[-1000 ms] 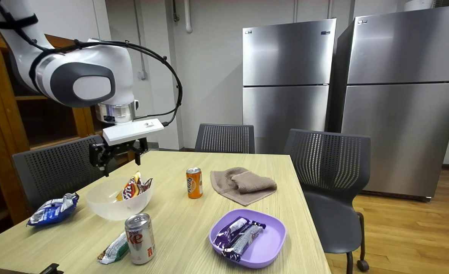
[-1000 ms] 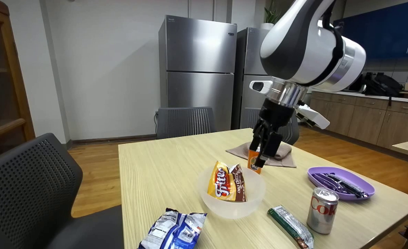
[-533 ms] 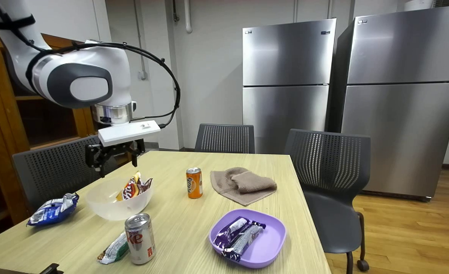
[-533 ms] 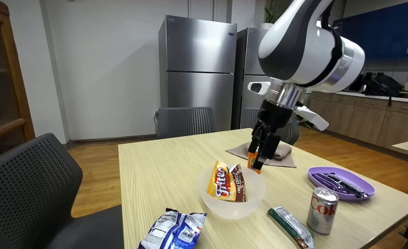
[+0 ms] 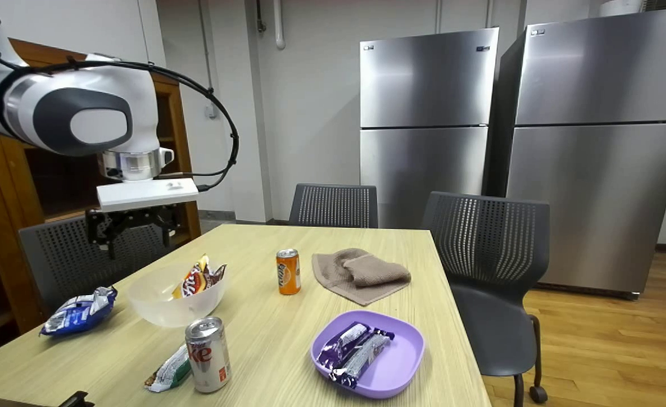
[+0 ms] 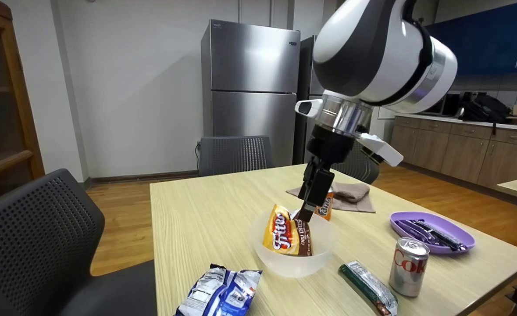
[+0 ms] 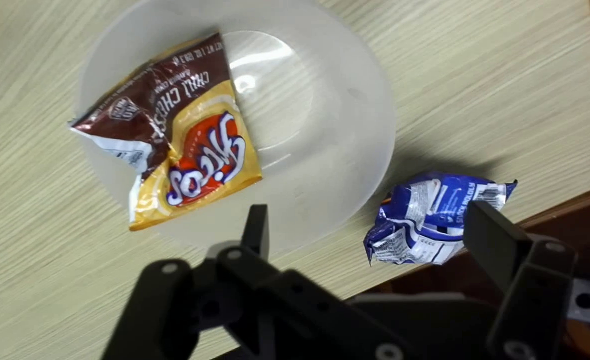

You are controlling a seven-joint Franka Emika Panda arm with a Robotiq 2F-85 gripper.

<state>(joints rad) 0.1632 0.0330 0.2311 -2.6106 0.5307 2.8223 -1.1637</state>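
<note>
In an exterior view, the gripper (image 5: 139, 243) hangs empty, jaws wide, the table (image 5: 259, 345) bearing two cans (image 5: 207, 356); in an exterior view, one bowl (image 6: 295, 266) holds one Fritos bag (image 6: 284, 235); in the wrist view, one blue bag (image 7: 425, 220) lengthwise along the table's edge, barcode (image 7: 491, 190) away from the bowl

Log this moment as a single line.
gripper: open, empty, hovering near bowl | bowl: contains Fritos bag | blue bag: beside bowl | orange can: upright
</note>
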